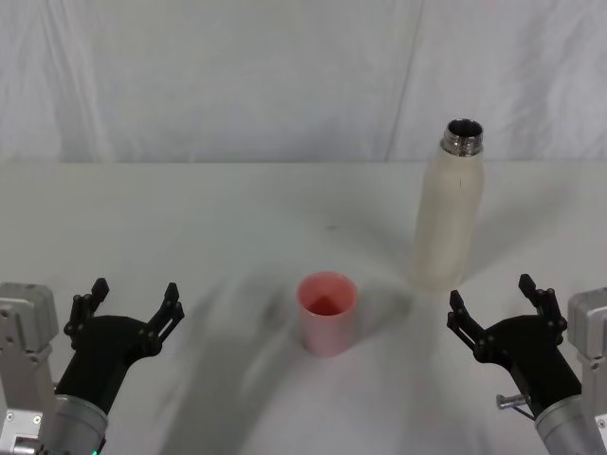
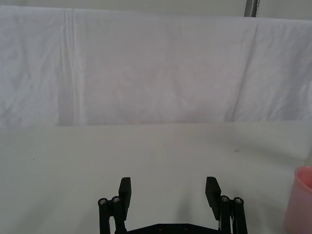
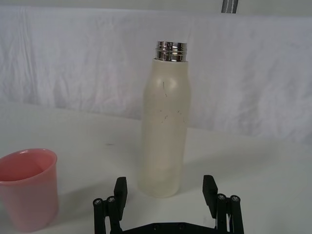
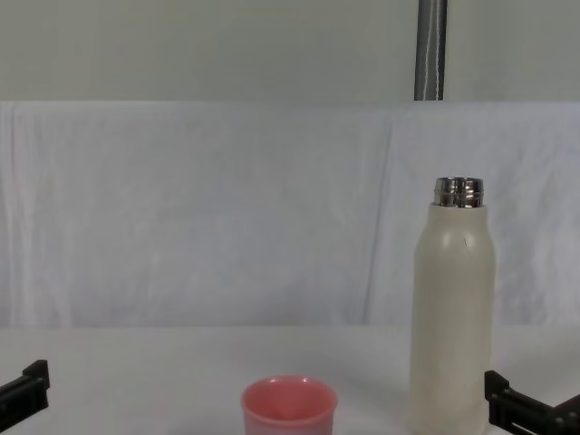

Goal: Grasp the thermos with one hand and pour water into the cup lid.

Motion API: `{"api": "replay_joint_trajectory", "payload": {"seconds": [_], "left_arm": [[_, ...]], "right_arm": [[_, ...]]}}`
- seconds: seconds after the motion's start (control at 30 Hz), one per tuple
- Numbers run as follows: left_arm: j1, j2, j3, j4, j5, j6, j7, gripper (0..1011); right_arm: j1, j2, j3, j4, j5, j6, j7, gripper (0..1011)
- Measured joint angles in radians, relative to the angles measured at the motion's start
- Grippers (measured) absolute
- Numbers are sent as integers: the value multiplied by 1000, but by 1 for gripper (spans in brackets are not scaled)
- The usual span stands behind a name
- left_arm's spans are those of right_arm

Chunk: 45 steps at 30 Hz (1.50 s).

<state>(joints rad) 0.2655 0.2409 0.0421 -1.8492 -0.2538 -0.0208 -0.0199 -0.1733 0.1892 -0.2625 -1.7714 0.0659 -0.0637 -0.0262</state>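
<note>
The thermos (image 1: pixel 450 209) stands upright at the right of the white table, cream-white with an open steel neck; it also rises in the chest view (image 4: pixel 453 317) and the right wrist view (image 3: pixel 165 131). The pink cup lid (image 1: pixel 327 311) sits upright near the table's middle, left of and nearer than the thermos, seen too in the chest view (image 4: pixel 288 408). My right gripper (image 1: pixel 493 303) is open, just short of the thermos base, which stands between and beyond its fingers in the wrist view (image 3: pixel 165 187). My left gripper (image 1: pixel 133 301) is open at the near left, holding nothing. No water shows.
A white cloth hangs as a backdrop (image 1: pixel 237 76) behind the table. A grey metal pole (image 4: pixel 431 50) stands behind the backdrop at the right.
</note>
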Motion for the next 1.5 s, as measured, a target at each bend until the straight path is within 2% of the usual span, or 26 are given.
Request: {"api": "replay_joint_trajectory", "payload": {"seconds": [0.17,0.5,0.7,0.93,1.13,1.5], "left_arm": [[0,0,0,0,0,0,0,1001],[0,0,0,0,0,0,0,1001],[0,0,0,0,0,0,0,1001],[0,0,0,0,0,0,0,1001],[0,0,0,0,0,0,0,1001],[0,0,0,0,0,0,0,1001]], "right_arm": [[1,-1,7,0,6,-4,26,1000],[21,-17,49,-1,81,1,130,1000],[45,-20,69,9,102,19,168,1000],[85,-20,83,42,128,49,200,1000],[131,-19,83,96,139,70,215,1000],[188,-23,70,176,146,71,227,1000]]}}
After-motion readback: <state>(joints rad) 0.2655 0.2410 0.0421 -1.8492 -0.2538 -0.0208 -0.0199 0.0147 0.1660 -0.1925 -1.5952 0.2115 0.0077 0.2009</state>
